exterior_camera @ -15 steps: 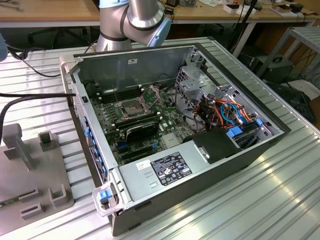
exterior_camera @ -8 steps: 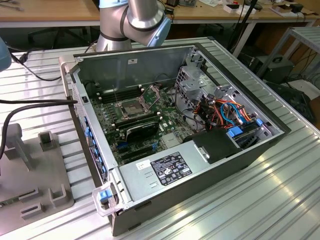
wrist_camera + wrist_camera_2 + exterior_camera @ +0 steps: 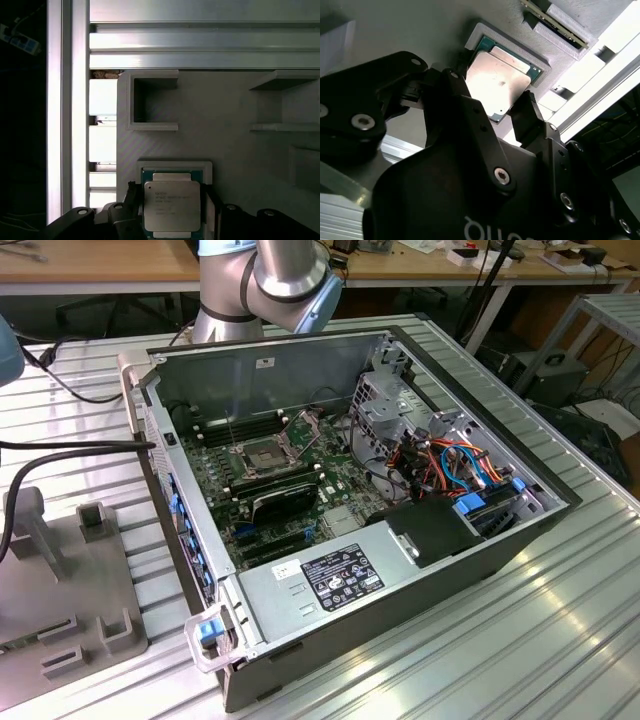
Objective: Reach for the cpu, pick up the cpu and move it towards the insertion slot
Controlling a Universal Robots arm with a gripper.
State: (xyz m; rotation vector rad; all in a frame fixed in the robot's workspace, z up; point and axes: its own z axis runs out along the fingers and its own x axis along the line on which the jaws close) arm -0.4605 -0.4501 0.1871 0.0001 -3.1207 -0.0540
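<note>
The cpu [image 3: 502, 80] [image 3: 171, 205], a small square chip with a pale metal face on a green edge, lies flat in a raised recess of a grey holder plate [image 3: 225, 110]. In both wrist views my gripper [image 3: 491, 92] [image 3: 171, 197] is low over it and open, one black finger [image 3: 451, 87] on one side of the chip and the other finger [image 3: 527, 112] on the opposite side, both close to its edges. The insertion slot [image 3: 262, 452], a square socket with a dark centre, sits on the green board inside the open computer case [image 3: 330, 580], its metal frame flipped up.
The arm's grey and blue joints [image 3: 270, 275] stand behind the case. A grey fixture plate [image 3: 60, 570] with small brackets lies on the ribbed metal table at the exterior view's left. Cables, a drive cage and a black finned block fill the rest of the case.
</note>
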